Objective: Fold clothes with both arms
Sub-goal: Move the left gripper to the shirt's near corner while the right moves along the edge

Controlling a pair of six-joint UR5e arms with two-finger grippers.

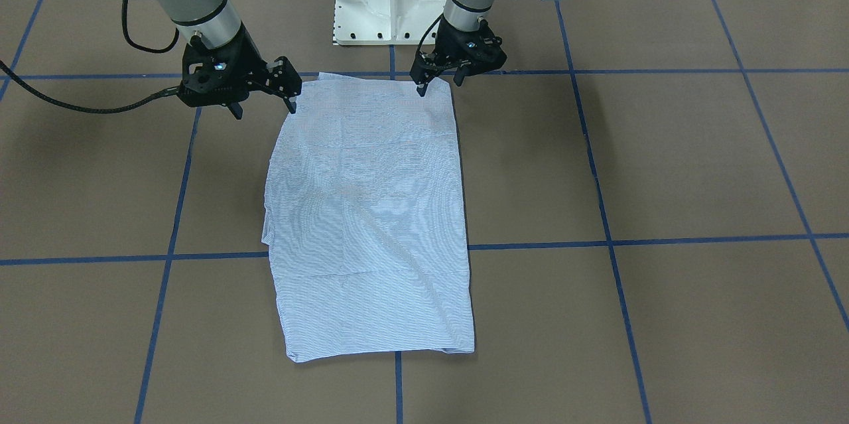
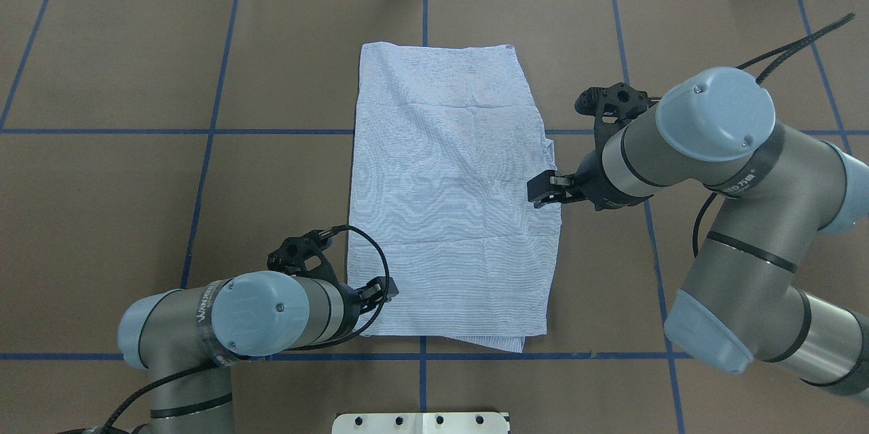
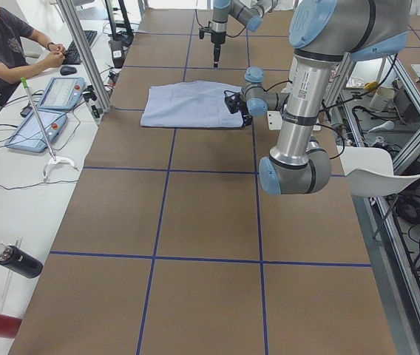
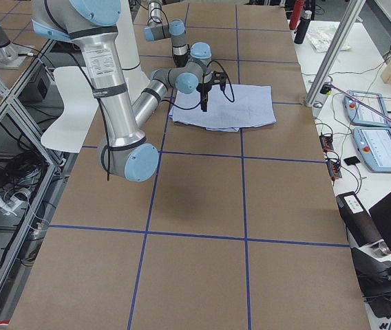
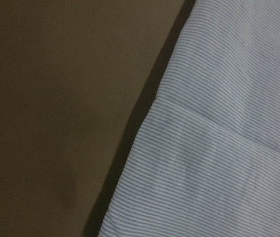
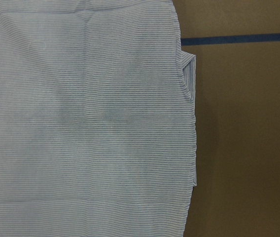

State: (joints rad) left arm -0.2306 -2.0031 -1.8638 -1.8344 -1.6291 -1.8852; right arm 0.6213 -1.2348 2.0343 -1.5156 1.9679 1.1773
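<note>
The shirt (image 1: 371, 212) lay folded into a long rectangle, flat on the middle of the table (image 1: 663, 165). My left gripper (image 1: 439, 84) and right gripper (image 1: 264, 104) hung spread wide, empty, at its two sides.

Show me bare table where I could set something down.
Free: the wide table left of the shirt, and the strip beyond its far edge. Crowded: the shirt's near left corner at the left gripper, its right edge at the right gripper.
</note>
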